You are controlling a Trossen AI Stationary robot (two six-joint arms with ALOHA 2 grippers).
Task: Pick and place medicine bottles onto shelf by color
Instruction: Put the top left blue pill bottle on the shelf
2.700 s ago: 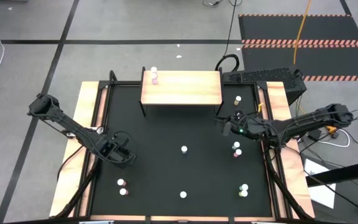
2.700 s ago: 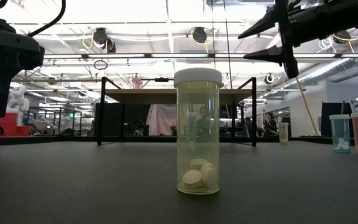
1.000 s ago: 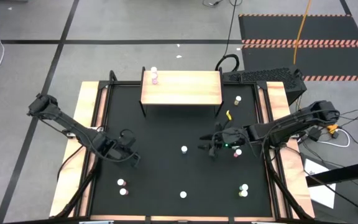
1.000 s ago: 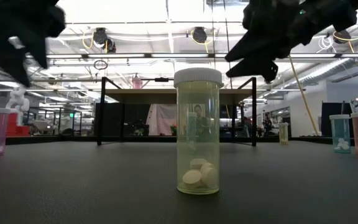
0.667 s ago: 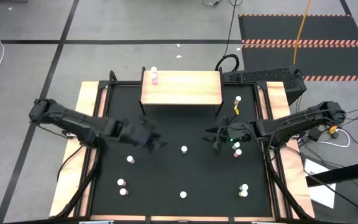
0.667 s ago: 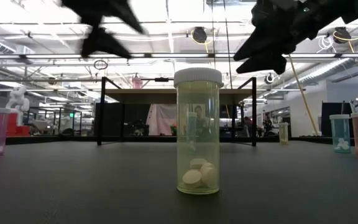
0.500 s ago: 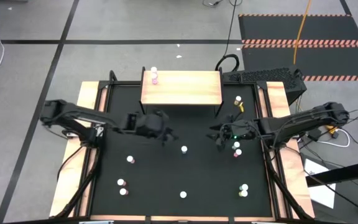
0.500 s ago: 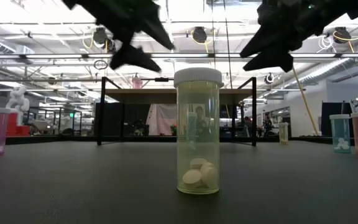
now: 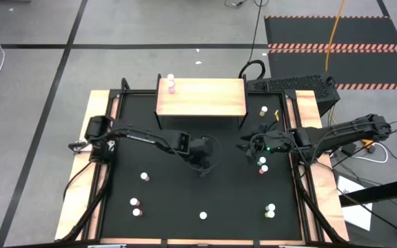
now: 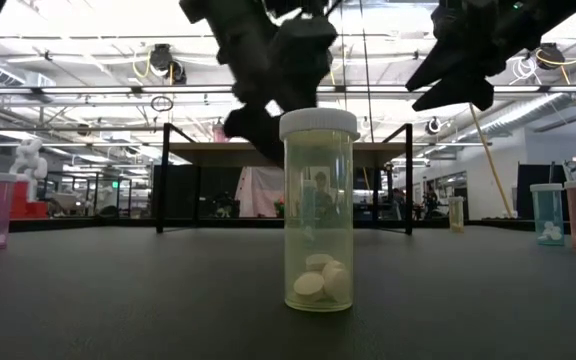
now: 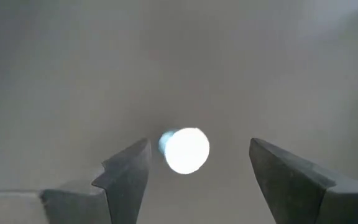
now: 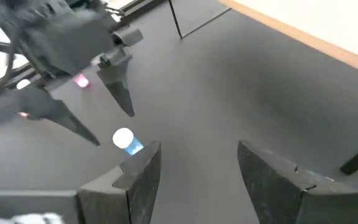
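Observation:
A blue medicine bottle (image 11: 185, 149) with a white cap stands upright on the black mat at the table's middle. My left gripper (image 11: 197, 152) hovers open right over it, pointing down, one finger to each side and above it, not touching. The right wrist view also shows this bottle (image 12: 124, 140) under the left gripper (image 12: 114, 127). My right gripper (image 9: 242, 146) hangs open in the air right of centre, holding nothing. The shelf (image 9: 201, 96) stands at the far edge with a pink bottle (image 9: 171, 87) on its left end. A yellow bottle (image 10: 318, 210) stands near the front edge.
Other bottles stand scattered on the mat: two by the right arm (image 9: 262, 165), one at the far right (image 9: 263, 110), two at the front right (image 9: 270, 210), three at the front left (image 9: 136, 207). Wooden strips (image 9: 95, 172) border the mat's sides.
My left gripper has swung from the table's left side toward its middle and now stands over the blue bottle, still open. My right gripper has drawn back a little toward the right and far side, still open. No bottle has moved.

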